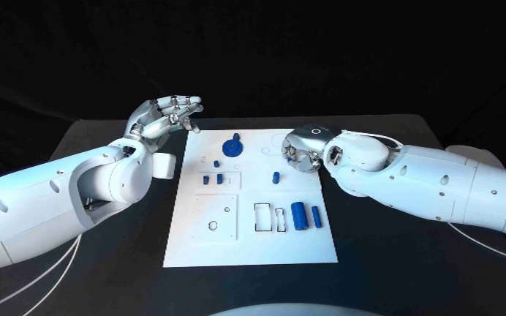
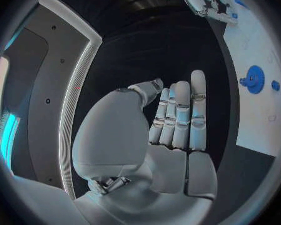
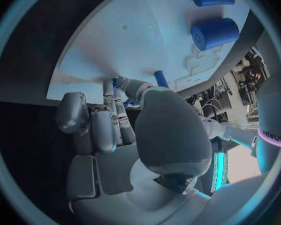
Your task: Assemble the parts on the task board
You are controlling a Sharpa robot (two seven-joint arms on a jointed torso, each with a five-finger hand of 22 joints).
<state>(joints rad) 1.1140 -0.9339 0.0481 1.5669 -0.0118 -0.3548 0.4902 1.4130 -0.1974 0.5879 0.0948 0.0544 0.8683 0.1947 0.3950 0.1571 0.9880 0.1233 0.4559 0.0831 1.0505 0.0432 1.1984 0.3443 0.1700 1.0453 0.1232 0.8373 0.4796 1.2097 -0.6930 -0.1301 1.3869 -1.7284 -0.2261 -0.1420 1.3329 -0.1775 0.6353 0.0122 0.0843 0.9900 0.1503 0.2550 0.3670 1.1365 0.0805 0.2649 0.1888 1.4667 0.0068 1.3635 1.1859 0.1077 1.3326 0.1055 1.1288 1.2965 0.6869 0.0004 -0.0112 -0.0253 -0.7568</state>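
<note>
Your right hand (image 1: 300, 149) is low over the white task board (image 1: 253, 246), fingers bent down near a small blue peg (image 1: 276, 178) that sits just beside them. I cannot tell if it holds anything. Your left hand (image 1: 169, 117) floats off the board's far corner, fingers straight and close together, holding nothing. The blue gear (image 1: 233, 145) lies between the two hands. The fat blue cylinder (image 1: 300, 215) and thin blue bar (image 1: 316, 216) lie in front of your right hand, closer to the robot. Go slow, and line up over the peg before you close. No clear writing shows on the board.
</note>
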